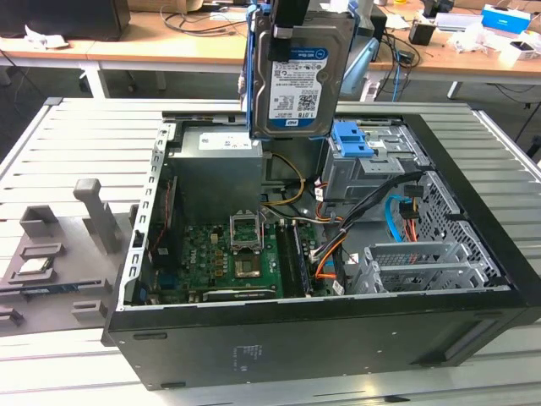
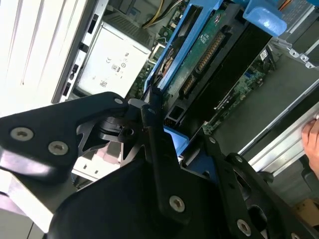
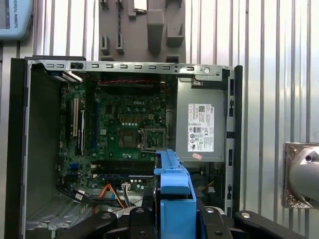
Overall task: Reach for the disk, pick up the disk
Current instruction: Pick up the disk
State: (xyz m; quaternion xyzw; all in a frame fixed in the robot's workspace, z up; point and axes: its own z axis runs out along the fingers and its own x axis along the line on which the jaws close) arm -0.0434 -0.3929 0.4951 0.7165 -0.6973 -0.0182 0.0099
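Item: the disk (image 1: 296, 76), silver with a white-and-blue label and a blue bracket, hangs upright, clear above the open computer case (image 1: 296, 347) and over the gap between its grey power supply (image 1: 221, 161) and the drive bay. My claw (image 1: 289, 15) is pinched on the disk's top edge. The case lies on its side on the slatted metal surface (image 1: 84, 135), motherboard (image 1: 228, 254) exposed.
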